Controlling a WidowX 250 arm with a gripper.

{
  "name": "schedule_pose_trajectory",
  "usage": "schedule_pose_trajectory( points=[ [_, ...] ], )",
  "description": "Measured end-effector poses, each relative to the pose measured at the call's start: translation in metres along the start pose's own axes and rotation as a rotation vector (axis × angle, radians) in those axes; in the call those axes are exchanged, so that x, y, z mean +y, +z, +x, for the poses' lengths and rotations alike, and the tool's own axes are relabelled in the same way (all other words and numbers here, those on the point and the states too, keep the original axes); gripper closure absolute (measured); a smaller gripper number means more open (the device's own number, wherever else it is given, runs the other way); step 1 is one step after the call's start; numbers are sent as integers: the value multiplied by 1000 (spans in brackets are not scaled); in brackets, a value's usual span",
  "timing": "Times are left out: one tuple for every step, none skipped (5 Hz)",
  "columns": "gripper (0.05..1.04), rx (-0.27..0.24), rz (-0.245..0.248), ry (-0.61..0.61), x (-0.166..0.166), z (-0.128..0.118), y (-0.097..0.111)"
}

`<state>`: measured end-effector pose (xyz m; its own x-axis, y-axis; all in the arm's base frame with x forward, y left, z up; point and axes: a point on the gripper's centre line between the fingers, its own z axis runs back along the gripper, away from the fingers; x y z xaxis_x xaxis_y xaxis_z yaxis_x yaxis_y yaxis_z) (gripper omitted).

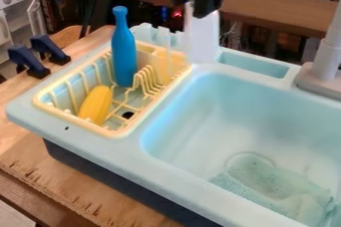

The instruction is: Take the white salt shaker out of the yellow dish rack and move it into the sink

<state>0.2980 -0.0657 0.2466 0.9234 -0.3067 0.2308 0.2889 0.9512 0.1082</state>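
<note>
- The gripper [198,8] hung above and beyond the dish rack [80,121]; I couldn't tell whether it was released, clenched or grasping anything.
- The white block [202,37] was upright beside the rack's far right corner; it looked stiff, probably smooth, best pinched across its upper sides.
- The blue bottle [124,47] stood upright inside the rack, likely light and slippery; its narrow neck seemed the easiest hold.

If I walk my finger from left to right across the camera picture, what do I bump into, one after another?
Two dark blue clamps, then the long yellow toy, the blue bottle, the black hand, and the gray faucet.
</note>
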Motion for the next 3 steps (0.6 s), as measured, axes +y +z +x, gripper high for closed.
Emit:
schedule_pose_trajectory(
  points=[
    [577, 18, -45, -11, -7, 7, -14],
    [576, 57, -77, -12, -22, 13, -23],
    [576, 113, -141, -40, -45, 14, -39]
  ],
)
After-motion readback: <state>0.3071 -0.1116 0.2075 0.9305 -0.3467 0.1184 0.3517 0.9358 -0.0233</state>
